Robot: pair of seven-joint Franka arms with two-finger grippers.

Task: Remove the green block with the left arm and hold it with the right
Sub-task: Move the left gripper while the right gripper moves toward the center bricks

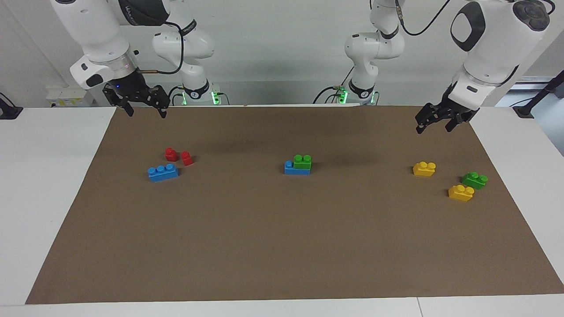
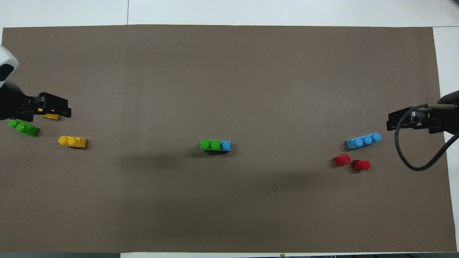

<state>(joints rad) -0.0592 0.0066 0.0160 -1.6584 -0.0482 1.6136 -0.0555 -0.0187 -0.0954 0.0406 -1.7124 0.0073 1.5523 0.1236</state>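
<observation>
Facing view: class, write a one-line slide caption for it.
Green block stacked on a blue brick at mid-table, left gripper and right gripper raised, open, empty.

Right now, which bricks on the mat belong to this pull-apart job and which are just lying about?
In the job:
- green block, stacked on the blue brick mid-mat
- left gripper, open, raised
- right gripper, open, raised

Lying about:
- loose green brick and two yellow bricks, left arm's end
- lone blue brick and two red pieces, right arm's end
</observation>
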